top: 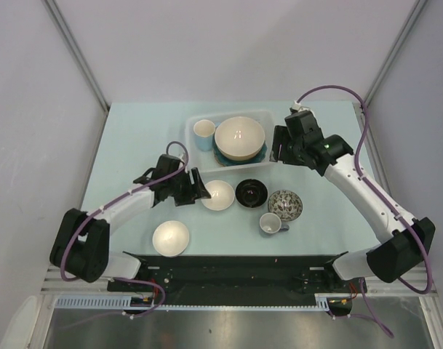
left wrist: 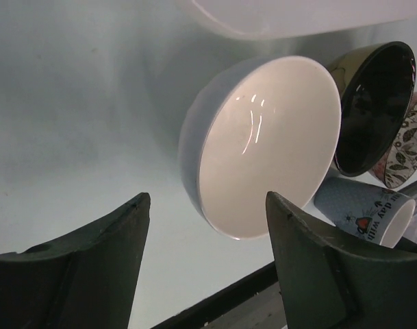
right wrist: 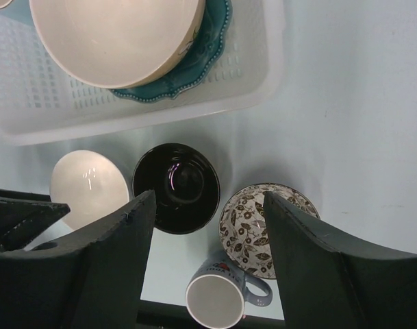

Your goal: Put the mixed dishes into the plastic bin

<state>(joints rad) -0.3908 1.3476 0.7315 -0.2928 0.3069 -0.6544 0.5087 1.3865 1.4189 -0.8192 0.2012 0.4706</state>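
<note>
White bowl (top: 218,195) on the table just right of the left gripper (top: 198,190), with the bin (top: 228,114) beyond.

From above, the bowl is seen at the left fingertips, though contact cannot be told. The left arm is the nearer, and the right gripper (top: 278,149) hangs beside the bin's right wall. In the left wrist view the bowl (left wrist: 263,144) is framed straight ahead, round and so without a long axis, before jaws spread wide with nothing held. In the right wrist view the right gripper (right wrist: 208,199) is likewise spread and empty above the black bowl (right wrist: 175,186), with the bin (right wrist: 263,62) just past it.
</note>
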